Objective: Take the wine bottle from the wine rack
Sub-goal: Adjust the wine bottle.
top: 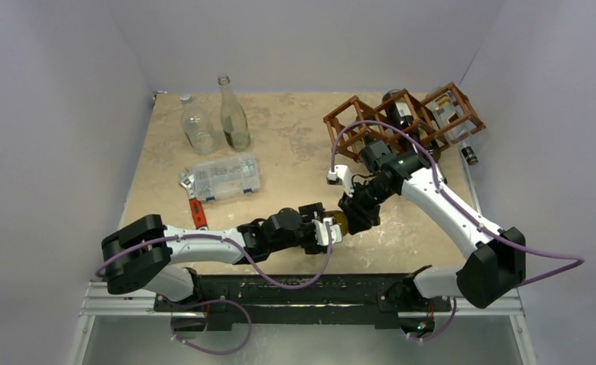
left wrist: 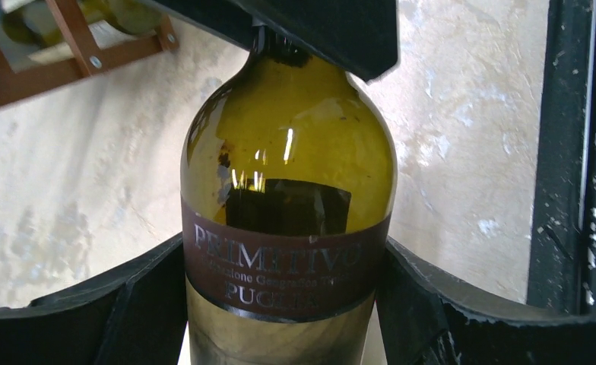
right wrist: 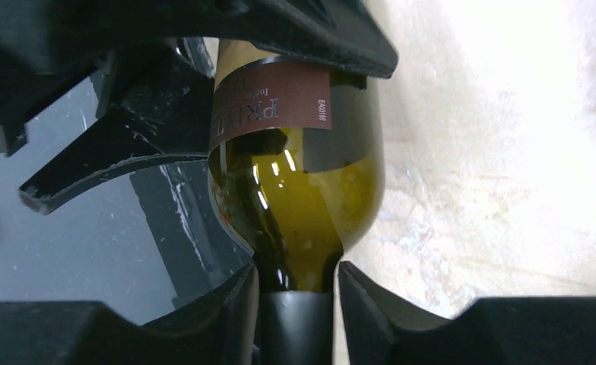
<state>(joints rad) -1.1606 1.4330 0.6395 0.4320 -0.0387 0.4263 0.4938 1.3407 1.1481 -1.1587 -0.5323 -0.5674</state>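
The wine bottle (left wrist: 287, 152) is out of the wine rack (top: 339, 109) already! It hangs above mid-tabletop (top: 295, 152), well apart from the lattice, slung between the two arms toward the near edge. So the main job looks done. What is left, by my reading, is only to settle it somewhere and let go. A dark bottle (top: 396, 106) and a clear bottle (top: 448, 114) lie in the rack's middle and right cells; the left cell shows no bottle.

The left arm (top: 204, 237) reaches low and long from its base toward the centre. The left jaws are set wide around the bottle's belly, pressed on both flanks at the brown label (left wrist: 280, 274). That's a grip. The right arm (top: 447, 205) comes in from the other side, wrist up near the rack, hand angled back down toward the middle. The right jaws stand narrow, one either side of the dark-capped neck (right wrist: 295, 327). Whether they pinch it or merely flank it, I cannot tell. The bottle is held clear of the tabletop.
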